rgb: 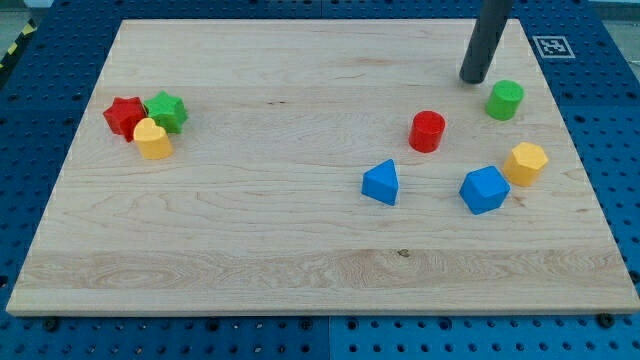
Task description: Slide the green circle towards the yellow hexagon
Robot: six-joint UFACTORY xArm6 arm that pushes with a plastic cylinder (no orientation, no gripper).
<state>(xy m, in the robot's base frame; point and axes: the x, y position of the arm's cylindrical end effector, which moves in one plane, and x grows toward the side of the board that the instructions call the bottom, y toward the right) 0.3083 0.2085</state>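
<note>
The green circle (505,100) stands near the view's upper right on the wooden board (250,240). The yellow hexagon (526,163) lies below it, a little to the right, close to the board's right edge. My tip (473,79) rests on the board just up and to the left of the green circle, with a small gap between them.
A red circle (427,131) sits left of the green circle. A blue cube (485,190) touches the yellow hexagon's lower left. A blue triangle (381,183) lies farther left. At the view's left, a red star (124,116), a green star (166,111) and a yellow heart (153,140) cluster together.
</note>
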